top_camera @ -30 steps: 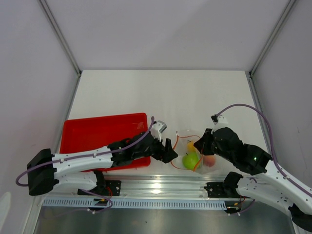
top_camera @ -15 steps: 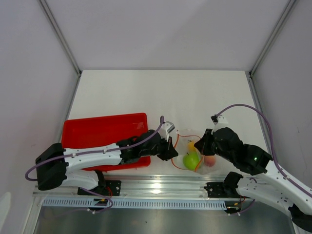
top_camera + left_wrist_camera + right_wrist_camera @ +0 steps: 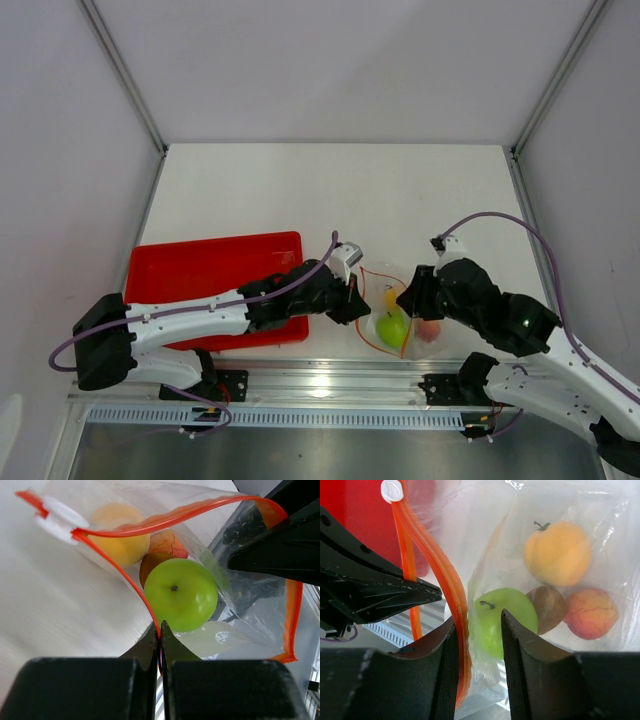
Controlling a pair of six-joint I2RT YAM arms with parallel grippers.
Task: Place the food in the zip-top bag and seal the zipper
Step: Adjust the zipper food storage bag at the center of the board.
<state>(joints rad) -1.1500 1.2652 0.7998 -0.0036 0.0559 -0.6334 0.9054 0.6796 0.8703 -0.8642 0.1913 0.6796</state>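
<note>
The clear zip-top bag (image 3: 404,312) lies at the table's near edge with the food inside: green apple (image 3: 181,594), yellow-orange fruit (image 3: 119,535), peach (image 3: 167,544) and a brown one (image 3: 546,607). The orange zipper (image 3: 165,517) gapes open, with a white slider (image 3: 57,517) at one end. My left gripper (image 3: 160,627) is shut on the near zipper strip at the bag's left side. My right gripper (image 3: 479,622) is open; the other zipper strip (image 3: 437,575) and loose film run between its fingers, in front of the apple (image 3: 492,610).
A red tray (image 3: 200,270) lies left of the bag, partly under my left arm. The metal rail (image 3: 330,385) with the arm bases runs just below the bag. White walls close in the table at the back and sides.
My left gripper moved right to the bag and closed on its zipper strip. My right gripper's jaws have parted from their shut hold on the bag rim.
</note>
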